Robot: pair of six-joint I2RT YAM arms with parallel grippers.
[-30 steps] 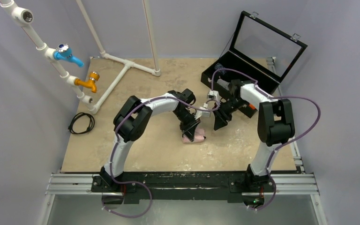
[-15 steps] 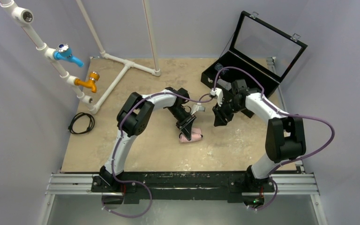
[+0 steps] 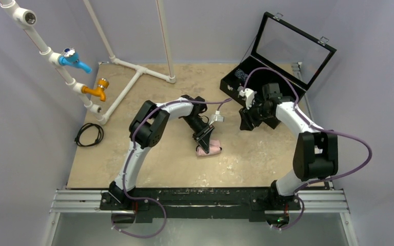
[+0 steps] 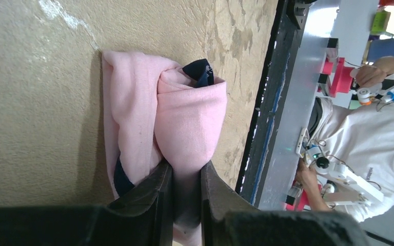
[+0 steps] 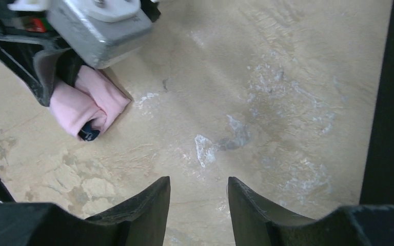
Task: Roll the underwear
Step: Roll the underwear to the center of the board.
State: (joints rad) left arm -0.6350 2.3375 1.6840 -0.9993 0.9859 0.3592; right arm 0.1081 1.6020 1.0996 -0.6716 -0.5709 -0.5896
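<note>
While the left hand (image 4: 185, 174) pinches the rolled underwear (image 4: 184, 118) mid-frame on the table (image 3: 97, 164), the right hand (image 5: 198, 187) hangs spread & empty, upper right, well apart. Roll's long axis prob. runs along the left fingers.

Robotics lab: walled test table (image 3: 159, 161), mock plumbing (image 3: 56, 59).

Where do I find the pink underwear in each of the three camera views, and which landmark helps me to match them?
Top external: the underwear lies near the middle of the table, under the left gripper.
Left wrist: picture centre, lower end pinched between the fingers.
Right wrist: upper left.
Shared landmark: the left gripper, clamped on the underwear in every view.
</note>
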